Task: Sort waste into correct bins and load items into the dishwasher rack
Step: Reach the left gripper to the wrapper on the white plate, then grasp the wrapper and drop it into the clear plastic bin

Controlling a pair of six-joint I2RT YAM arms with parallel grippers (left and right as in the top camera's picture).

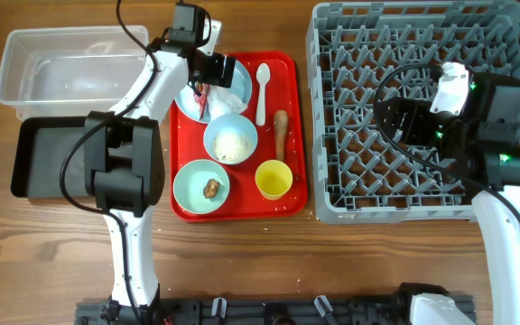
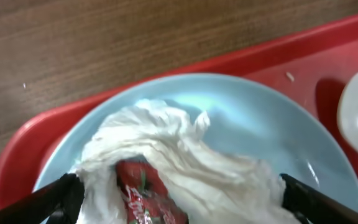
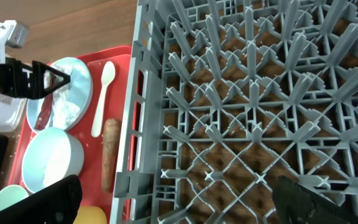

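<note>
Paper (image 2: 191,155), crumpled and white, with red-and-white wrapper (image 2: 143,198) tucked in, heaped on pale blue plate (image 2: 260,121) at far left corner of red tray (image 2: 17,155). Straddled by left tool (image 2: 180,188), jaws spread wide on either side. Beside plate, white spoon (image 1: 263,88) and brown stick (image 1: 281,133); nearer, pale blue bowl (image 1: 213,134) of rice crumbs (image 1: 233,144), mint-green bowl (image 1: 186,185) with brown lump (image 1: 211,188), yellow cup (image 1: 273,179). Left on desk (image 1: 242,262), clear tub (image 1: 61,63) and black tray (image 1: 43,158). Right tool (image 3: 178,188) gaping over grey rack (image 1: 350,54)

You've got a flat red serving tray (image 1: 285,77) on the wood table (image 1: 242,262), slightly 9 o'clock of centre.
</note>
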